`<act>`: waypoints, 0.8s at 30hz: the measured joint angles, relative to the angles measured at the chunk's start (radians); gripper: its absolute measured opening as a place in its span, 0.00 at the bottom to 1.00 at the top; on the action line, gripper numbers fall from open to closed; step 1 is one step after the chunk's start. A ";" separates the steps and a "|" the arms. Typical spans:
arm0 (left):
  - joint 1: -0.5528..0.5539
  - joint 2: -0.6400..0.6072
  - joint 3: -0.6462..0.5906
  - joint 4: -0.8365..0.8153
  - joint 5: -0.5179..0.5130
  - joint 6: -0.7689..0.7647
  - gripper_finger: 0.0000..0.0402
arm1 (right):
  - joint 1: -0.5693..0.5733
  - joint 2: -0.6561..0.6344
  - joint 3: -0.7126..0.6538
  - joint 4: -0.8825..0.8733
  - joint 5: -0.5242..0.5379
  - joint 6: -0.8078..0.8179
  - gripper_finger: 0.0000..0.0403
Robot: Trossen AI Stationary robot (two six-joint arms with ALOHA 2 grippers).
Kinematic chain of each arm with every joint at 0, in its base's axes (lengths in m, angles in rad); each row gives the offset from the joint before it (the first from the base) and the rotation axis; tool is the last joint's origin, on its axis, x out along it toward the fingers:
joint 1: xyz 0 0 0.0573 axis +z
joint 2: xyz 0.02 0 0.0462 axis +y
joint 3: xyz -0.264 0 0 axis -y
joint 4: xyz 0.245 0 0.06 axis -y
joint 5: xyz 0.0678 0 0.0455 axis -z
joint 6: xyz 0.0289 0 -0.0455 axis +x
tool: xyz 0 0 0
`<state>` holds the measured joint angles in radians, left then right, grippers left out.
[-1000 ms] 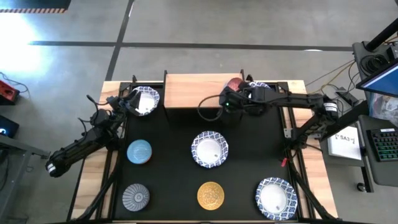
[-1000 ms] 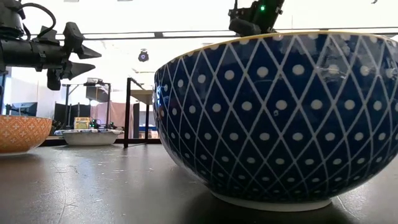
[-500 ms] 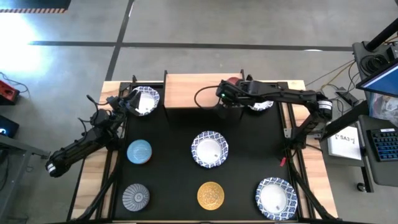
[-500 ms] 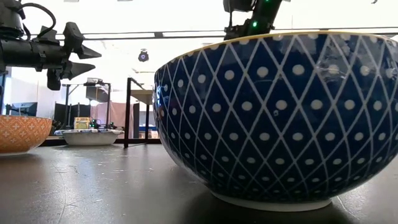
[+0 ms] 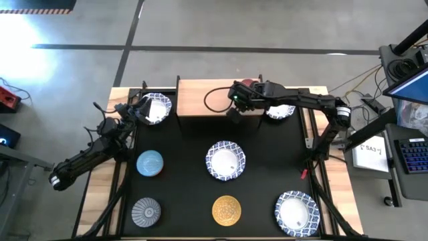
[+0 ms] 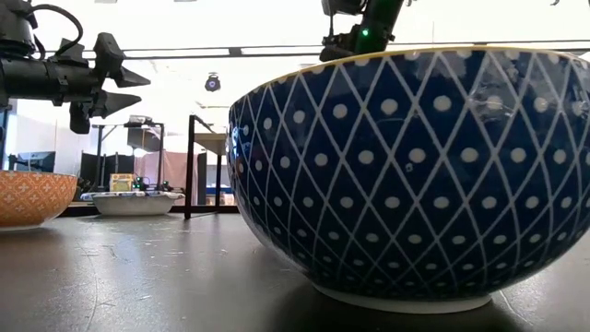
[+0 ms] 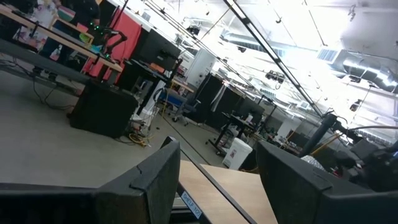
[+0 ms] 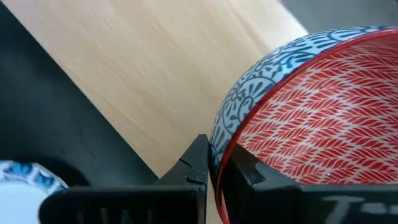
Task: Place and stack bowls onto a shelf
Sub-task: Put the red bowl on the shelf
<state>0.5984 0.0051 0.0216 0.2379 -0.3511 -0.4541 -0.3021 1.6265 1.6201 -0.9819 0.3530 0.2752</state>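
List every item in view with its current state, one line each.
Red bowl: rim pinched by the right gripper, held over the shelf.
Shelf: wooden top bare where visible.
Left gripper: fingers open, empty, near the white bowl at the table's far left corner.
White bowl beside the shelf's right end: partly hidden by the right arm.
Centre white bowl: upright on the table.
Blue bowl: on the table, not stacked.
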 joint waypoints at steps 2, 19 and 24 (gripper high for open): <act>0.000 0.000 0.000 0.000 0.000 0.000 0.49 | -0.005 0.016 0.017 -0.038 -0.002 -0.006 0.03; 0.000 0.000 0.000 0.000 0.000 0.000 0.49 | -0.025 0.132 0.159 -0.207 -0.028 -0.003 0.03; 0.000 0.000 0.000 0.000 0.000 0.000 0.49 | -0.026 0.126 0.160 -0.218 -0.028 -0.006 0.05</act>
<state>0.5987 0.0051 0.0218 0.2382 -0.3512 -0.4541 -0.3283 1.7529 1.7798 -1.2000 0.3248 0.2688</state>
